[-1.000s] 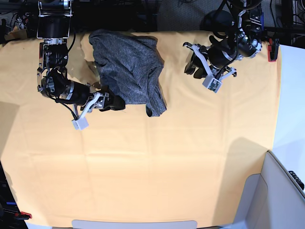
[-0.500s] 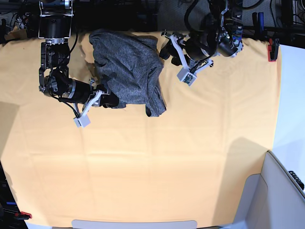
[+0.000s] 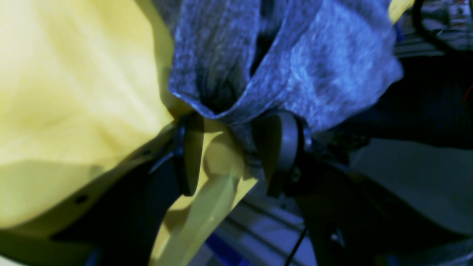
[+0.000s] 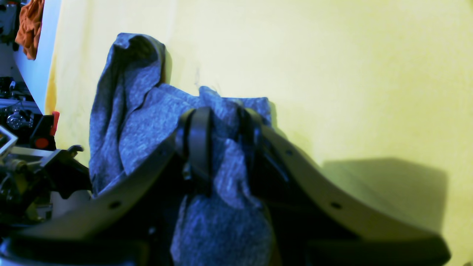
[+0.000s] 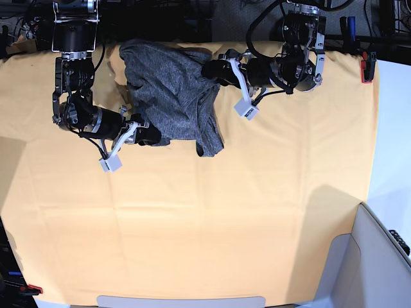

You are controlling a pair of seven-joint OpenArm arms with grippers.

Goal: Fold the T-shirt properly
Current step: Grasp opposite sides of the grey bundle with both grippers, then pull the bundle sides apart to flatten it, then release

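Note:
The dark grey T-shirt (image 5: pixel 170 83) lies crumpled at the back middle of the table. On the base view's left, my right gripper (image 5: pixel 153 136) sits at the shirt's lower left edge. The right wrist view shows this gripper (image 4: pixel 221 136) shut on a bunch of the grey T-shirt (image 4: pixel 125 122). My left gripper (image 5: pixel 215 69) reaches the shirt's right edge from the right. In the left wrist view it (image 3: pixel 234 151) stands partly open, its fingers (image 3: pixel 281 147) a little apart, with the edge of the T-shirt (image 3: pixel 325 66) and a fold of yellow cloth between them.
A yellow-orange table cloth (image 5: pixel 225 212) covers the table. A red clamp (image 5: pixel 367 67) holds it at the back right, another (image 5: pixel 29 290) at the front left. A grey-white bin (image 5: pixel 372 256) stands at the front right corner. Cables and gear run along the back edge.
My left gripper has swung left from the open cloth to the shirt's right edge. My right gripper has closed on the shirt's lower left edge and stayed in place.

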